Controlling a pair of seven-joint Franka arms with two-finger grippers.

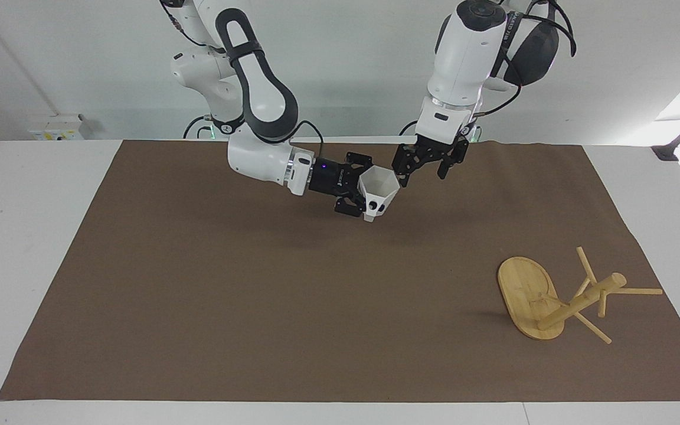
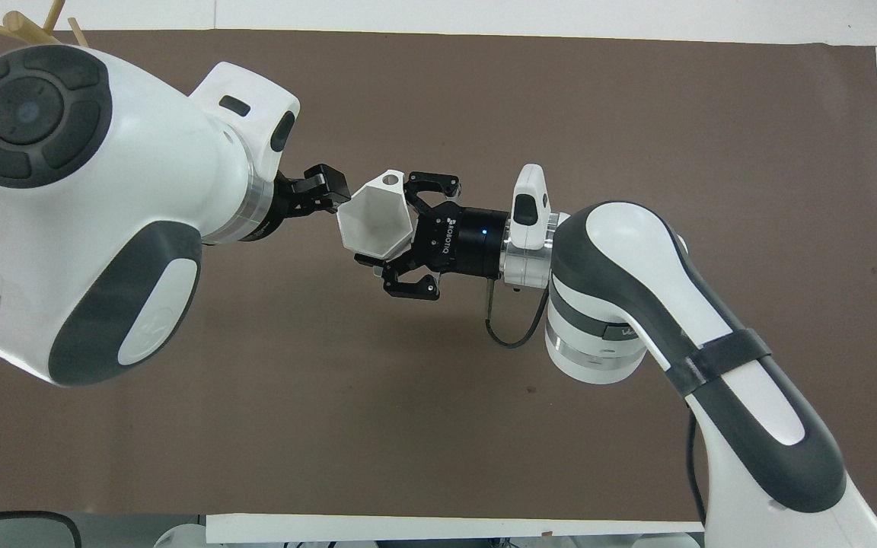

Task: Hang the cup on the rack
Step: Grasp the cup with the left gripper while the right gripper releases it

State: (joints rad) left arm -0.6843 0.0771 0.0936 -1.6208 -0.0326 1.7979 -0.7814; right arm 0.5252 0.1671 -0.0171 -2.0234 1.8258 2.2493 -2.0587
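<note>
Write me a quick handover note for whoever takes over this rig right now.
Right claw: shut on the cup, held in the air over the mat.
Left claw: open, right beside the cup's rim, not gripping it.
Rack: standing upright on the mat, toward the left arm's end.
Done: cup picked up.
Left: probably hand the cup over, hang the cup on a peg.
</note>
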